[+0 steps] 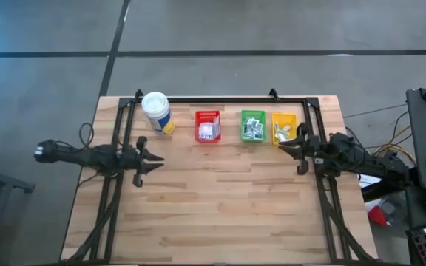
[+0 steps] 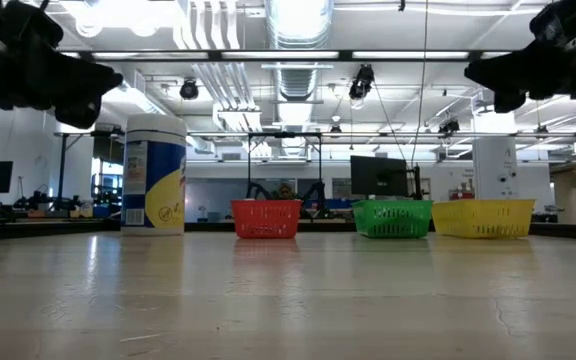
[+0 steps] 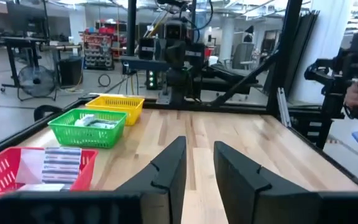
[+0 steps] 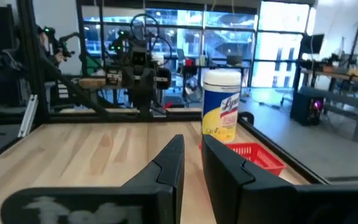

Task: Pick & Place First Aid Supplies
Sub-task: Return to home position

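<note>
judging from the right gripper (image 1: 293, 145), which hangs with its fingers slightly parted and empty just beside the yellow bin (image 1: 284, 115) near the desk's far right corner, the likeliest slip is a careless swing clipping that bin's rim and shoving it or spilling what it holds. the left gripper (image 1: 151, 159), fingers likewise a little apart and grasping nothing, hovers by the left edge, near the white canister (image 1: 157, 111), which could topple if that arm moves toward the far edge instead of drawing away. the first aid packets (image 1: 208, 131) lie inside the red bin (image 1: 208, 113), the green bin (image 1: 253, 112) and the yellow one, lined along the far edge; none shows on the bare wood. the desk (image 1: 220, 207) is pale butcher-block planking, smooth and faintly glossy, boxed by a black frame. beyond it lie a grey concrete floor and a bright workshop with ceiling ducts, screens and other rigs.
</note>
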Controlling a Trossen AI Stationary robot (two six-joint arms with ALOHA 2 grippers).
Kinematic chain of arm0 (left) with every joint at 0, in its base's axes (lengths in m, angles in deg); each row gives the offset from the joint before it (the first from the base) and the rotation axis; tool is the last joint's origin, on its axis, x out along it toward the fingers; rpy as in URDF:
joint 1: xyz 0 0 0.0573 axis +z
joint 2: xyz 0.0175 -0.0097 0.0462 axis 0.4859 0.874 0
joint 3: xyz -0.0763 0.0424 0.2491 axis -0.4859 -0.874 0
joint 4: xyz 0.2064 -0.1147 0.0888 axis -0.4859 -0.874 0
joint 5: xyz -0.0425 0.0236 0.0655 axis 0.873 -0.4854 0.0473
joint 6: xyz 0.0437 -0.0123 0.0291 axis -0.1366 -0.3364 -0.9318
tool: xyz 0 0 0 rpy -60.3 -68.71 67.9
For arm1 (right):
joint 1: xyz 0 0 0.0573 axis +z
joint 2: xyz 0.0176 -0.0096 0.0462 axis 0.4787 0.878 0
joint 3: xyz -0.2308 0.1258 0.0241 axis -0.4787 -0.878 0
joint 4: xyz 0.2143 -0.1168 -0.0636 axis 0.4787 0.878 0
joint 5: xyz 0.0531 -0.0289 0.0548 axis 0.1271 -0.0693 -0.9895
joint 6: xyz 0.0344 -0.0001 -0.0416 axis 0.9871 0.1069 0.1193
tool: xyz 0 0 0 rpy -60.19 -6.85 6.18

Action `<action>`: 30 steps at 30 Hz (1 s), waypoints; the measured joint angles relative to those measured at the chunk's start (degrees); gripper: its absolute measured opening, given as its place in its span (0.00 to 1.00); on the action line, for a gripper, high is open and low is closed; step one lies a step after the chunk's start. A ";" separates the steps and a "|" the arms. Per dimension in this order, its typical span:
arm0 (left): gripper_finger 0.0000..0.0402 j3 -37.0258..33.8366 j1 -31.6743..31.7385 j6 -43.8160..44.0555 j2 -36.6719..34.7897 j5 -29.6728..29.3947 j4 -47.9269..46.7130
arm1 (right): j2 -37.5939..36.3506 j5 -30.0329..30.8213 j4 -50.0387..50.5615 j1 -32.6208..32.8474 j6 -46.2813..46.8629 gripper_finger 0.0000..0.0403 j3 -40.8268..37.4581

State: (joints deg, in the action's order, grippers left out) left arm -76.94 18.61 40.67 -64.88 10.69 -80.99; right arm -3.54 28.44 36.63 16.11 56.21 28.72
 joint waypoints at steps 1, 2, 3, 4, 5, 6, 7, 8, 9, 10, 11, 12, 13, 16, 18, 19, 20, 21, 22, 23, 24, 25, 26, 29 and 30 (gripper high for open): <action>0.23 -0.05 0.00 0.20 -0.32 0.00 -0.42 | -0.23 -0.20 -1.13 0.00 -0.22 0.13 -0.83; 0.23 -0.05 0.00 0.45 -0.53 -0.01 -0.64 | -0.30 -0.49 -2.14 0.00 -0.29 0.13 -1.63; 0.23 -0.05 0.00 0.48 -0.63 -0.04 -0.71 | -0.50 -0.54 -2.60 0.00 -0.24 0.13 -2.42; 0.23 -0.06 0.00 0.57 -0.65 -0.04 -1.10 | -0.80 -0.53 -2.73 -0.02 -0.06 0.13 -3.22; 0.23 -0.07 0.00 0.56 -0.63 -0.02 -1.60 | -1.16 -0.51 -2.84 0.00 0.16 0.13 -3.99; 0.23 -0.07 0.00 0.40 -0.63 -0.02 -1.73 | -1.47 -0.55 -3.00 0.00 0.40 0.13 -4.74; 0.23 -0.07 0.00 0.15 -0.65 -0.03 -1.79 | -1.69 -0.46 -2.49 -0.02 1.02 0.13 -5.12; 0.23 -0.07 0.00 0.01 -0.67 -0.05 -2.01 | -1.66 -0.05 -1.73 -0.02 1.14 0.13 -5.08; 0.23 -0.08 0.00 0.02 -0.67 -0.12 -2.21 | -1.36 0.23 -1.41 0.00 1.68 0.13 -5.08; 0.23 -0.09 0.00 0.00 -0.65 -0.11 -2.37 | -1.03 0.68 -1.38 0.00 1.91 0.13 -5.08; 0.23 -0.09 0.00 0.13 -0.65 -0.13 -2.44 | -0.79 1.35 -1.31 0.00 1.93 0.13 -5.08; 0.23 -0.09 0.00 0.46 -0.65 -0.13 -2.46 | -0.56 2.00 -1.12 -0.02 1.79 0.13 -5.08; 0.23 -0.09 0.00 0.73 -0.65 -0.13 -2.50 | -0.32 2.87 -1.11 -0.02 1.39 0.13 -5.08; 0.23 -0.09 0.00 0.36 -0.65 -0.13 -2.76 | 0.02 5.92 -0.62 -0.03 0.64 0.13 -5.08; 0.23 -0.09 0.00 -0.40 -0.65 -0.13 -2.86 | 0.08 6.52 -0.53 -0.04 0.56 0.13 -5.08; 0.23 -0.09 0.00 -0.42 -0.65 -0.17 -2.85 | 0.07 6.52 -0.52 -0.02 0.56 0.13 -5.08; 0.23 -0.09 0.00 -0.42 -0.65 -0.19 -2.83 | 0.07 6.51 -0.54 -0.02 0.56 0.13 -5.08; 0.23 -0.09 0.00 -0.42 -0.65 -0.20 -2.83 | 0.09 6.53 -0.53 -0.02 0.59 0.13 -5.08; 0.23 -0.11 0.00 -0.37 -0.65 -0.22 -2.83 | 0.07 6.53 -0.54 -0.04 0.62 0.13 -5.08; 0.23 -0.11 0.00 -0.32 -0.65 -0.30 -2.83 | 0.07 6.53 -0.54 -0.02 0.58 0.13 -5.08; 0.23 -0.11 0.00 -0.20 -0.65 -0.34 -2.85 | 0.07 6.53 -0.53 -0.02 0.56 0.13 -5.08; 0.23 -0.14 0.00 -0.18 -0.65 -0.33 -2.85 | 0.07 6.53 -0.54 -0.02 0.60 0.13 -5.08; 0.23 -0.14 0.00 -0.18 -0.65 -0.35 -2.87 | 0.07 6.55 -0.53 -0.03 0.62 0.13 -5.08; 0.23 -0.14 0.00 -0.16 -0.63 -0.35 -2.88 | 0.07 6.57 -0.54 -0.02 0.58 0.13 -5.08; 0.23 -0.14 0.00 -0.14 -0.63 -0.35 -2.88 | 0.07 6.58 -0.54 -0.02 0.64 0.13 -5.08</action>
State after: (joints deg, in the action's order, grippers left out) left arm -77.07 18.61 40.54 -65.51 10.34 -83.86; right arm -3.47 35.02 36.10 16.09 56.85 23.63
